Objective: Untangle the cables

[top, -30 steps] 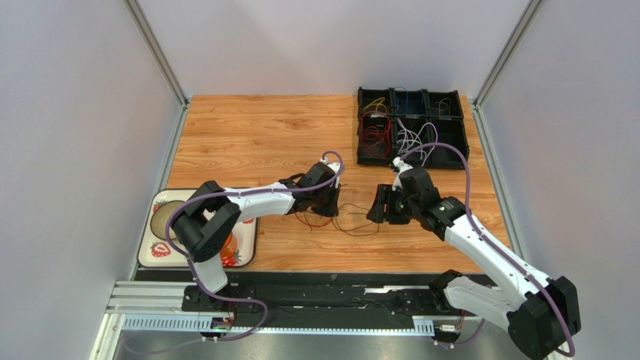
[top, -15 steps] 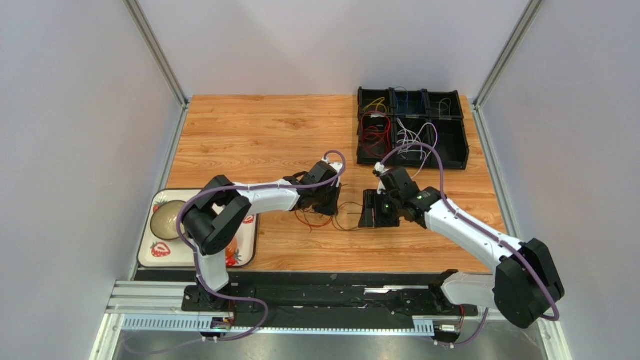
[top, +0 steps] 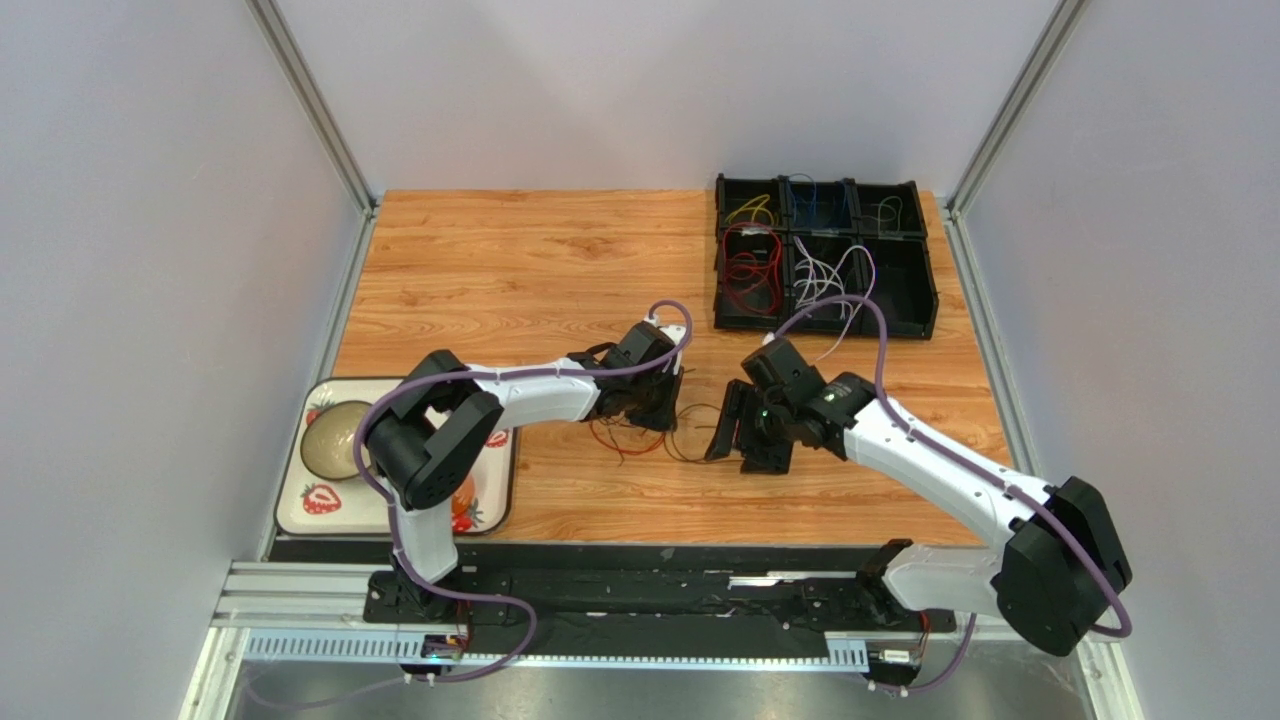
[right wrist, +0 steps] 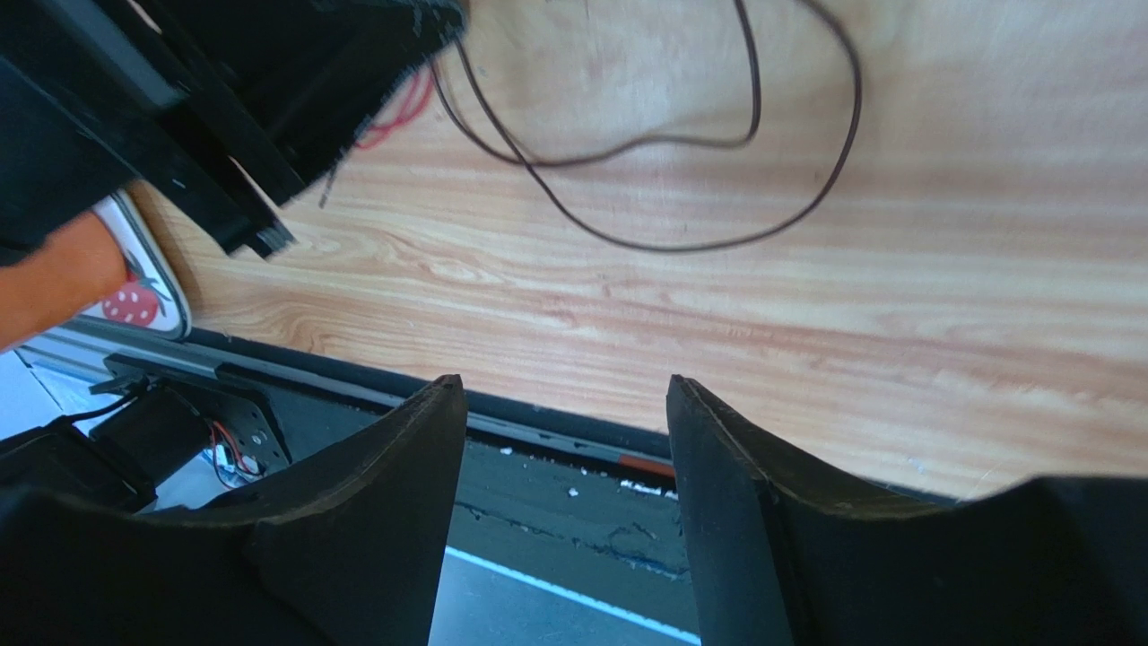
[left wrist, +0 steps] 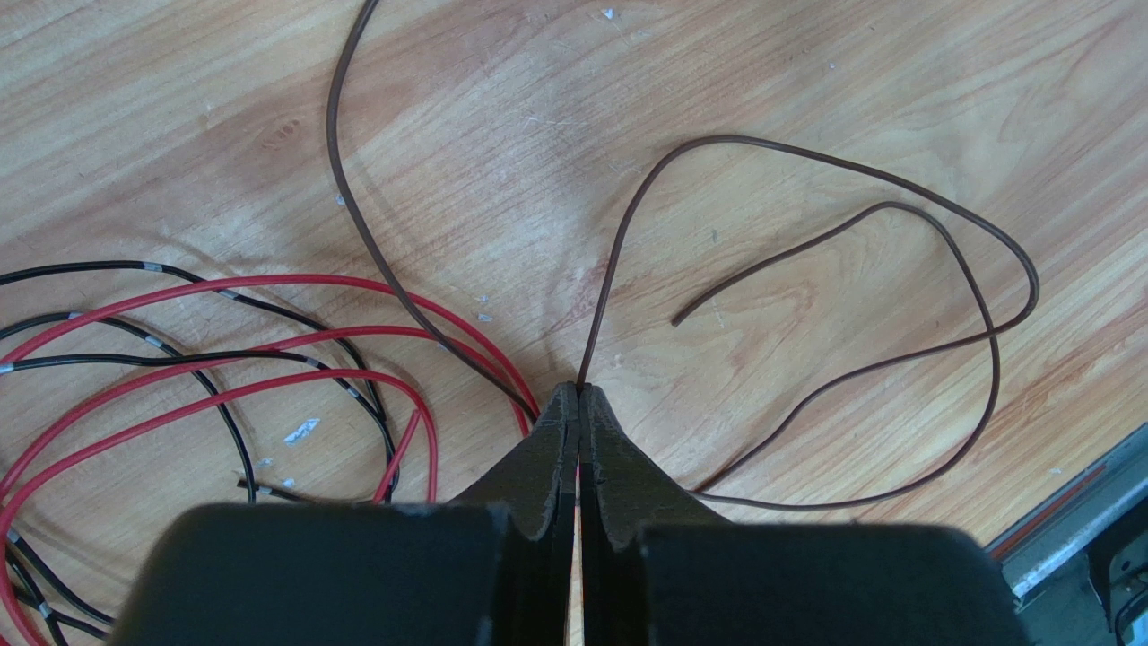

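My left gripper is shut on a dark brown cable that loops out to the right across the wood. Red cables and black cables lie tangled to its left. In the top view the left gripper sits over this tangle. My right gripper is open and empty, just right of the brown loop. In the right wrist view the fingers hover above the table's front edge, with the brown cable ahead of them.
A black compartment tray at the back right holds red, white, yellow and blue cables. A strawberry-patterned tray with a bowl sits at the front left. A black rail runs along the near edge.
My right arm has moved left and a little nearer, bringing its open gripper close to the brown loop. The left gripper has stayed almost still.
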`<action>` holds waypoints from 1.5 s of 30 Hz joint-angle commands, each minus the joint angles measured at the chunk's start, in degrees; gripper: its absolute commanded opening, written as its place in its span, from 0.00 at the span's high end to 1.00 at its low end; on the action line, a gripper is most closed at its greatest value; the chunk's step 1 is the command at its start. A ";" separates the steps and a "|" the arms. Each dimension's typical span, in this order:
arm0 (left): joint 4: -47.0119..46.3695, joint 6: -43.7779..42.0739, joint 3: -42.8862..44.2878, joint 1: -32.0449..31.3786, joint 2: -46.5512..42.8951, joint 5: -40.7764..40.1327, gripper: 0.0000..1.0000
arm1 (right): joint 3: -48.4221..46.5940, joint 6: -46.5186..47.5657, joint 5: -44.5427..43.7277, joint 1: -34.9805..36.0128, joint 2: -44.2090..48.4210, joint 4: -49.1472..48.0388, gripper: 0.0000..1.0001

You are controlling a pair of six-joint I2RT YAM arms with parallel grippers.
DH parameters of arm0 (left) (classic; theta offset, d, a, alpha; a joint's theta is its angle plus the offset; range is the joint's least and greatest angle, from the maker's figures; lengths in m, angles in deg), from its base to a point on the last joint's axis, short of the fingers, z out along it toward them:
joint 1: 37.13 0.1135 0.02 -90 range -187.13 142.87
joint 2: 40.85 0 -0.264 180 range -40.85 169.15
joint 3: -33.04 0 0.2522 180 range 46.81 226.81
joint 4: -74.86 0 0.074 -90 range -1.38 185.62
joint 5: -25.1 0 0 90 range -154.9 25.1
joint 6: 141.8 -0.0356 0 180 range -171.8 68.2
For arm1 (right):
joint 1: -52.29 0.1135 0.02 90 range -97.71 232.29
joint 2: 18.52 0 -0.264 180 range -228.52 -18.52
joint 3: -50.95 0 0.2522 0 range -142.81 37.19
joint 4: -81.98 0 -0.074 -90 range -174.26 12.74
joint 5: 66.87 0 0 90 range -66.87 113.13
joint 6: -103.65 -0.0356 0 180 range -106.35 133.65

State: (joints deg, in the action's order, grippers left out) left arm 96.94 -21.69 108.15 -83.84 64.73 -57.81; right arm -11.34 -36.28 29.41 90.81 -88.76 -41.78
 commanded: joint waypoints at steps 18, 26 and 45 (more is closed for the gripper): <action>-1.99 1.36 -0.43 0.23 -2.13 2.49 1.00 | -2.53 -17.22 -14.37 2.52 -15.09 -6.62 0.11; -1.55 0.92 -0.52 0.23 -2.75 2.57 1.00 | -3.58 -17.04 -18.84 2.52 -15.81 -6.98 0.18; -1.90 1.44 -0.96 0.23 -3.45 3.98 1.00 | -5.25 -11.16 -23.07 3.14 -19.67 -8.03 1.00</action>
State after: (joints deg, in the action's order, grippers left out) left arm 96.22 -20.58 107.45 -83.84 63.77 -54.57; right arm -14.38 -49.28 8.17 93.21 -108.47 -48.07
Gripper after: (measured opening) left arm 0.007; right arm 0.043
